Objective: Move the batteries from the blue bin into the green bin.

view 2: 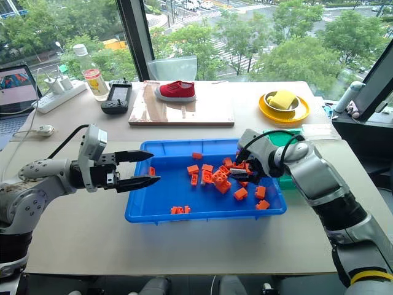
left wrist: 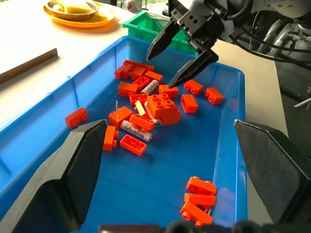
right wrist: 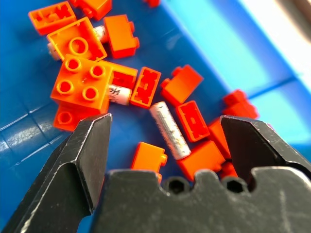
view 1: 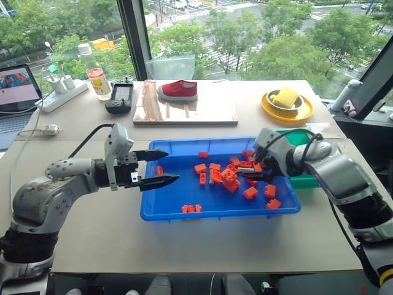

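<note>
Your right end effector hung wide open and empty over a battery among orange blocks at the blue bin's right; straddling it lengthwise looked wisest. The left end effector stood open, empty. The green bin sat right.
</note>
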{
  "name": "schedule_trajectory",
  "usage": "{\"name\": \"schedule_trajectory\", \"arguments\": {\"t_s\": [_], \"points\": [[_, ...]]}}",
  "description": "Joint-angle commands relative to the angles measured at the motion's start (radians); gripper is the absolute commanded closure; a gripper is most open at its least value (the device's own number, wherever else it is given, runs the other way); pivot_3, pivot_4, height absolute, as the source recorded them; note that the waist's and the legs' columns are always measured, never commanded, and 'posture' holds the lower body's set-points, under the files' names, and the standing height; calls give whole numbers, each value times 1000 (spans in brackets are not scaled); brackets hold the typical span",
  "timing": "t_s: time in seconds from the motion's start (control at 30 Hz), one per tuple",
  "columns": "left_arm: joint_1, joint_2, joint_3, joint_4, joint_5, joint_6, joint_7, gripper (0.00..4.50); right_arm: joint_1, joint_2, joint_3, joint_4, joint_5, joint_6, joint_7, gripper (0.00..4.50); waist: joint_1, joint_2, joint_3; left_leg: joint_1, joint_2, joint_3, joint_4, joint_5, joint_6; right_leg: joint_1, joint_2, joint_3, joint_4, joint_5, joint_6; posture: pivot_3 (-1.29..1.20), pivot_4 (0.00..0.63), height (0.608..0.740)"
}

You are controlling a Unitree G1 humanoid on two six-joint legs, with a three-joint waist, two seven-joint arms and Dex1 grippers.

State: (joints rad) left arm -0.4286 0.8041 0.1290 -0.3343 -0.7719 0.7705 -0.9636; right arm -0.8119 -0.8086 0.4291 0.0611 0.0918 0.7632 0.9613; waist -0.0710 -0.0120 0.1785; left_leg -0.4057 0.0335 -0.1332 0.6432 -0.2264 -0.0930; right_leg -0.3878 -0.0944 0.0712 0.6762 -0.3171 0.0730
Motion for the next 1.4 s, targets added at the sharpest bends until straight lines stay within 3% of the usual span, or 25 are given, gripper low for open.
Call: {"name": "schedule_trajectory", "arguments": {"t_s": [0.03, 0.1, 0.2, 0.43, 0.53, 0.93, 1.13, 1.23, 1.4], "points": [[8, 7, 29, -30, -17, 4, 9, 0, -29, 6, -7, 30, -31, -40, 35, 327, -1, 0, 0, 0, 0, 0, 0, 0, 0, 0, 0, 0, 0, 0, 0, 0, 150, 740], [13, 8, 31, -35, -19, 5, 12, 0, -33, 17, -8, 45, -41, -46, 46, 327, -1, 0, 0, 0, 0, 0, 0, 0, 0, 0, 0, 0, 0, 0, 0, 0, 150, 740], [19, 11, 36, -39, -21, 7, 17, 0, -33, 41, -9, 69, -57, -53, 53, 959, -4, 0, 0, 1, 0, 0, 0, 0, 0, 0, 0, 0, 1, 0, 0, 0, 150, 740], [21, 17, 37, -34, -16, 2, 17, 0, -48, 86, -20, 117, -88, -62, 49, 3341, -3, 0, 0, 1, 0, 0, 0, 0, 0, 0, 0, 0, 1, 0, 0, 0, 150, 740], [19, 16, 36, -32, -15, -1, 16, 0, -53, 97, -22, 130, -98, -66, 48, 4150, -3, 0, 0, 0, 0, 0, 0, 0, 0, 0, 0, 0, 1, 0, 0, 0, 150, 740], [12, 13, 33, -27, -11, -6, 17, 0, -58, 47, -74, 22, -96, -27, 71, 4136, -2, 0, 0, 0, 0, 0, 0, 0, 0, 0, 0, 0, 1, 0, 0, 0, 150, 740], [19, 16, 40, -32, -13, -2, 19, 0, -41, -71, -231, -208, 1, 120, 105, 4136, 1, 1, 1, 0, 0, 0, 0, 0, 0, 0, 0, 0, 1, 0, 0, 0, 150, 740], [22, 15, 41, -36, -15, -1, 21, 0, -65, -130, -366, -169, -5, 179, 26, 4136, 1, 1, 1, 0, 0, 0, 0, 0, 0, 0, 0, 0, 1, 0, 0, 0, 150, 740], [24, 14, 40, -36, -16, -2, 23, 0, -18, -217, -435, -68, -47, 168, -68, 4136, 4, 1, 1, 0, 0, 0, 0, 0, 0, 0, 0, 0, 0, 0, 0, 0, 150, 740]]}}
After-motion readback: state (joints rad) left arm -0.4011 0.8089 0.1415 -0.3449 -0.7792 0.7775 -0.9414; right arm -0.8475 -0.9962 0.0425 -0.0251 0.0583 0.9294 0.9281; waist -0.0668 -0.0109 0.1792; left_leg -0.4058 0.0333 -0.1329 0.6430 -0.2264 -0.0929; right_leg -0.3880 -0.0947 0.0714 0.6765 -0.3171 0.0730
